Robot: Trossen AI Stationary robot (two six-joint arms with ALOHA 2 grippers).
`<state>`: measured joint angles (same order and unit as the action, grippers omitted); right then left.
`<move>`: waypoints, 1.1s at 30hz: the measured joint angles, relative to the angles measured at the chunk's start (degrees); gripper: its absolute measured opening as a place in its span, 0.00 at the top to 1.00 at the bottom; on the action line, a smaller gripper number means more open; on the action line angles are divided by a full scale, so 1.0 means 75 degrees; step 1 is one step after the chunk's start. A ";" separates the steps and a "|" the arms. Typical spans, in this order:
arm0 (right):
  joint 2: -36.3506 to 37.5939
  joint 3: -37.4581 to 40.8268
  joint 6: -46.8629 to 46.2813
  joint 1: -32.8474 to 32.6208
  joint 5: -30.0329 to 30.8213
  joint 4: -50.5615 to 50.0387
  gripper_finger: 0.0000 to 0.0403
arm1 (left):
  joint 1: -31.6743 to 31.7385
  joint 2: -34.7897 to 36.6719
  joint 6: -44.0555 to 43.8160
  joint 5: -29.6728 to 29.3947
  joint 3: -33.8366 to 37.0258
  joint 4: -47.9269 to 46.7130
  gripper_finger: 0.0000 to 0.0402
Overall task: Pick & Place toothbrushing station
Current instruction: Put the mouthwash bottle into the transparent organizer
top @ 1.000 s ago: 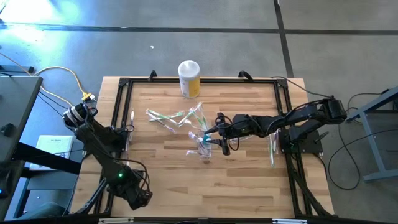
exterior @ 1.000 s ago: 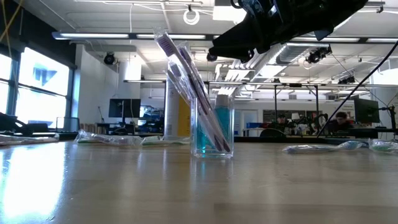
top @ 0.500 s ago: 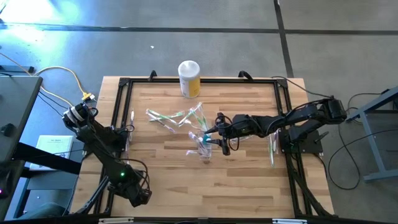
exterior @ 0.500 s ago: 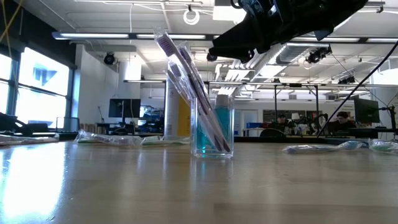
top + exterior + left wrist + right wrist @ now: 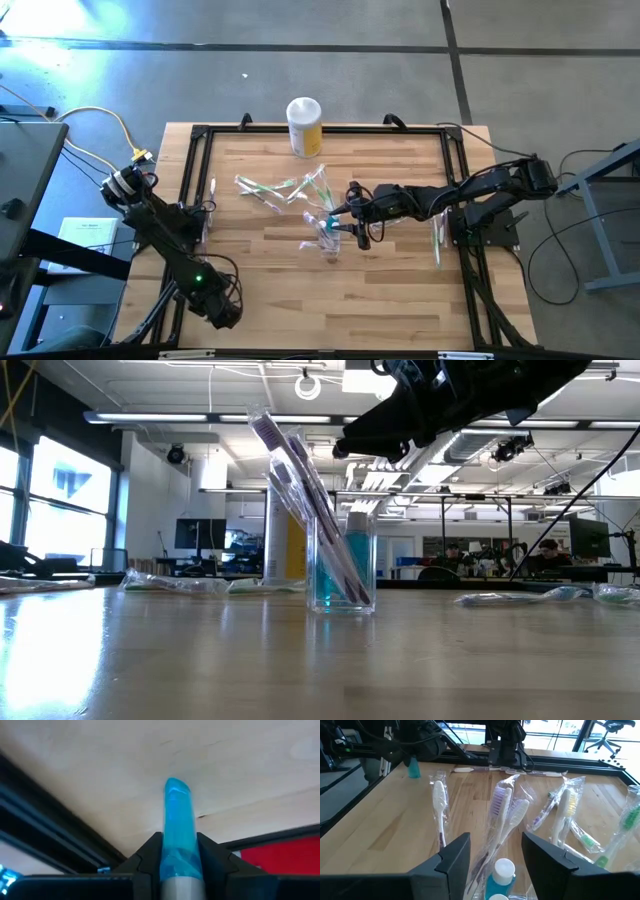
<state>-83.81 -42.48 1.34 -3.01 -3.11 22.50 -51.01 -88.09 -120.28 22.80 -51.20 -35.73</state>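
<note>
Clear plastic is the main hazard here: the cup stands upright mid-table, holding wrapped toothbrushes that lean steeply to one side and rise well above its rim, plus two small blue bottles. The right gripper hovers just above that cup, jaws apart and holding nothing. A descent slightly off line could catch a leaning brush, tip the light cup and spill what is already placed. The crinkled wrappers also look slippery, so a brush could slide out of a shallow pinch.

The left gripper sits low at the near left edge of the table, by the frame, its jaws closed on a blue tube whose tip points out past the fingers. The grip sits at the tube's base, so a fast swing could lever it loose. Carrying it to the cup means entering the right arm's space, and the two could collide.

More brushes lie scattered beyond the cup, and a few rest near the right rail. A yellow canister stands at the far edge. The table is pale wood butcher-block inside a black frame, on a grey floor. Beyond it the low view shows an open workshop with monitors, ceiling lights and seated people in the distance.
</note>
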 joint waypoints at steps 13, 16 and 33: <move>0.0000 0.0000 -0.0455 -0.0069 0.0000 -0.0718 0.58 | 0.1768 0.0026 0.5053 -0.0624 -0.0026 -0.0371 0.80; 0.0000 0.0000 -0.0718 -0.0222 0.0000 -0.0811 0.58 | 0.2231 0.0032 0.6352 -0.0656 -0.0040 -0.0597 0.80; 0.0006 0.0000 -0.1154 -0.1358 0.1276 -0.0935 0.58 | 0.3778 0.0003 1.0003 -0.2816 -0.4777 -0.6634 0.80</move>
<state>-83.77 -42.48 -7.31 -13.19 6.46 15.49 -22.67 -88.07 -45.25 1.68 -87.03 -85.48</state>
